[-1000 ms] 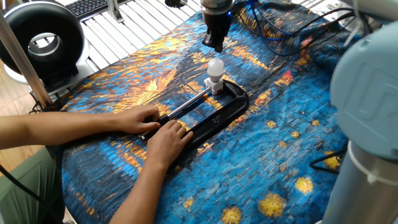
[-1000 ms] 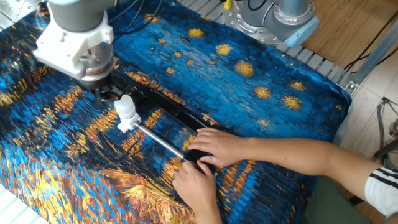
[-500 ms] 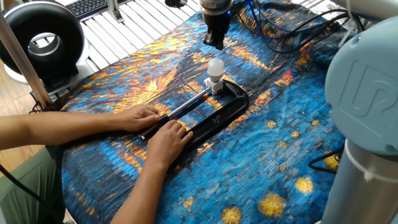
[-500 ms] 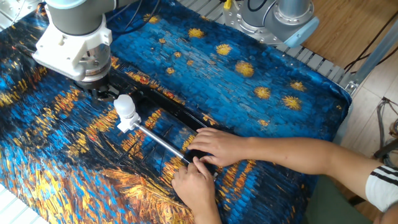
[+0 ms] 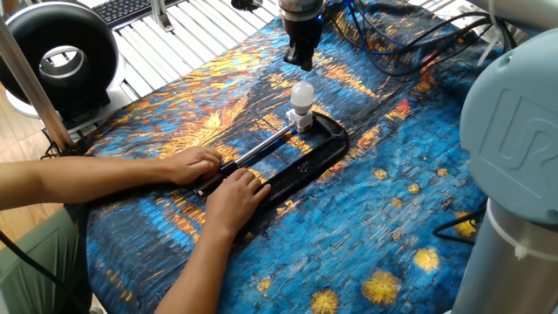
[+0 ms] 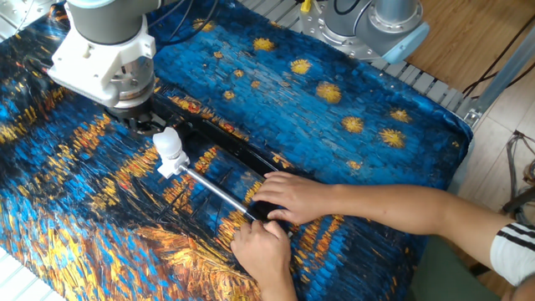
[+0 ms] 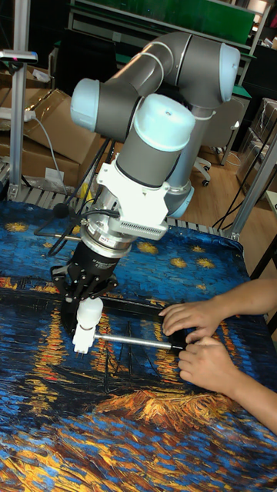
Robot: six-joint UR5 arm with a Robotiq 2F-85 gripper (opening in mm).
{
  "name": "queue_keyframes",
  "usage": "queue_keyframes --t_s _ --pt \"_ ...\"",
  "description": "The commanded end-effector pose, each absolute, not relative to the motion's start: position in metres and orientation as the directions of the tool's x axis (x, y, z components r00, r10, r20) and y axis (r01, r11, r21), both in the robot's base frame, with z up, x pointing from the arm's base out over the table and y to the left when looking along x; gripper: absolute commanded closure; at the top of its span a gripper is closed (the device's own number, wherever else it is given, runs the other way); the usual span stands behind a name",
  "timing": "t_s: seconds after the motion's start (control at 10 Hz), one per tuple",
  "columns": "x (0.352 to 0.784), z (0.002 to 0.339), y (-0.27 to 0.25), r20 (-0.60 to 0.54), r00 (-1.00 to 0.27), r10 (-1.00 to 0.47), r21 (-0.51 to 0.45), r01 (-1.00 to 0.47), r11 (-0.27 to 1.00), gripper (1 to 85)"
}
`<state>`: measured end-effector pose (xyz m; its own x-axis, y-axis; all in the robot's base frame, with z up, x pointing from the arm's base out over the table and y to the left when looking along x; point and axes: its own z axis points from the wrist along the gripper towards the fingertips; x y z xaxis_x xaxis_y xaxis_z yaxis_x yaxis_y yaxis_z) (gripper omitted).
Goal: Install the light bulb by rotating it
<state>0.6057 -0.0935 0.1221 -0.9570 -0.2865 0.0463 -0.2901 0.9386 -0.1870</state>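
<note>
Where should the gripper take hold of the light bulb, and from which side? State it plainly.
Grip the round white globe of the light bulb, probably across its widest part, coming straight down from above. It stands upright, neck down in the white socket block held in the black C-clamp, so only the globe is free. The gripper hangs above it. The person's hands at the clamp's other end leave that approach open.
</note>
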Motion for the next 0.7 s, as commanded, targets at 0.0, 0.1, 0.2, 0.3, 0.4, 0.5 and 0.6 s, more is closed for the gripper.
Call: queue_keyframes --t_s 0.0,0.1,0.2,0.3,0.4,0.5,0.6 --pt "0.5987 0.1215 -0.0822 0.066 -0.961 -0.268 -0.149 -0.275 0.950 84.7" --pt "0.5995 0.1231 -0.0852 0.066 -0.958 -0.278 -0.163 -0.285 0.945 84.7" --pt "0.6023 0.1230 -0.0852 0.055 -0.959 -0.278 -0.166 -0.284 0.944 84.7" --pt "0.6031 0.1235 -0.0879 0.055 -0.959 -0.277 -0.177 -0.282 0.943 84.7" --pt "0.6019 0.1235 -0.0879 0.058 -0.962 -0.267 -0.176 -0.273 0.946 84.7" --pt "0.6016 0.1232 -0.0864 0.055 -0.965 -0.256 -0.171 -0.261 0.950 84.7" --pt "0.6012 0.1232 -0.0860 0.054 -0.969 -0.242 -0.170 -0.248 0.954 84.7"
